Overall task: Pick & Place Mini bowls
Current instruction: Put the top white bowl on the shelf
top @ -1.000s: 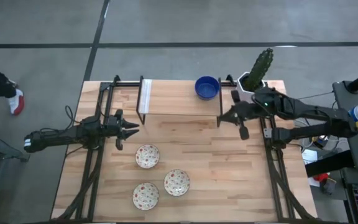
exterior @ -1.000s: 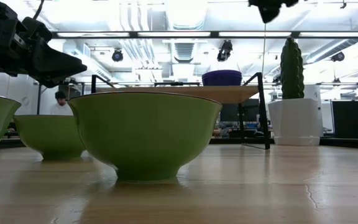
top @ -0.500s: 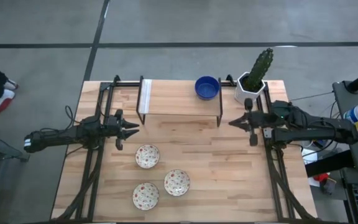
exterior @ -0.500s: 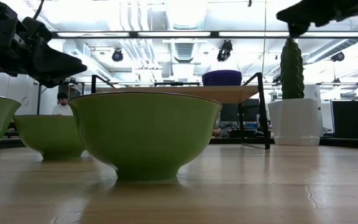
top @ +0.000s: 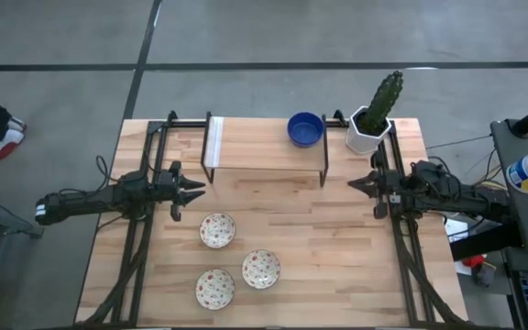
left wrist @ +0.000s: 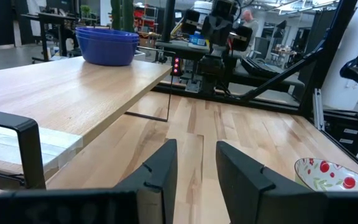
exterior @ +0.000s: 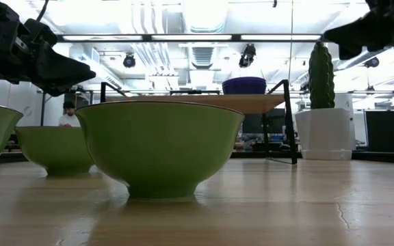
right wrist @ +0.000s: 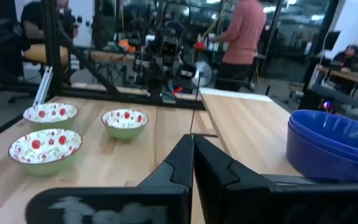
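Note:
Three cream bowls with red and green speckles (top: 217, 229) (top: 260, 268) (top: 214, 288) rest on their feet on the table's near half; their outsides look green in the low view (exterior: 159, 147). The deep blue bowls (top: 305, 128) sit stacked on a raised wooden shelf, and the stack also shows in the right wrist view (right wrist: 334, 143). My left gripper (top: 198, 189) hovers open near the shelf's left end, beyond the speckled bowls (left wrist: 328, 176). My right gripper (top: 354, 181) is shut, in the air at the table's right side near the shelf's right leg.
The wooden shelf (top: 264, 145) on black legs spans the table's far middle. A cactus in a white hexagonal pot (top: 370, 128) stands at the far right corner. Black frame rails run along both table sides. People show in the room beyond.
My right gripper has drawn back from near the shelf's right end toward the table's right edge and come down, settling level. The left arm and all the bowls have kept still.

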`<state>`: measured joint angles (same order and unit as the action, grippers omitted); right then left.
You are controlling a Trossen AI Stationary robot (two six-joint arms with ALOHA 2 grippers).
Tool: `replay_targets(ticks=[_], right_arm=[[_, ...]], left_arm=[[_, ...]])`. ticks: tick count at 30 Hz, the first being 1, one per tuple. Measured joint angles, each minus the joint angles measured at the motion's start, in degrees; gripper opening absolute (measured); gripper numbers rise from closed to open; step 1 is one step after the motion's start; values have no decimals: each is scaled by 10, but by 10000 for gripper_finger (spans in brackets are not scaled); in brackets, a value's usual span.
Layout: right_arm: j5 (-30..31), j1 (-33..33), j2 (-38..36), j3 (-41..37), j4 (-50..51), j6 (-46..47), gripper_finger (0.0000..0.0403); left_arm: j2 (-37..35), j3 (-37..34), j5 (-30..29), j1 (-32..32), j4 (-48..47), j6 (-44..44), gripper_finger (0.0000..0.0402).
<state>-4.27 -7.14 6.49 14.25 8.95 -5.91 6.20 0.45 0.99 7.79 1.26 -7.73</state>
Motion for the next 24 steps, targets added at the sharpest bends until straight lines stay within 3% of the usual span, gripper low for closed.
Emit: replay_targets(ticks=[6,24], right_arm=[[11,0,-65,-53,-27,0,8],[48,0,-64,-137,-112,12,8]], left_arm=[[0,0,0,0,0,0,106],[0,0,0,0,0,0,106]])
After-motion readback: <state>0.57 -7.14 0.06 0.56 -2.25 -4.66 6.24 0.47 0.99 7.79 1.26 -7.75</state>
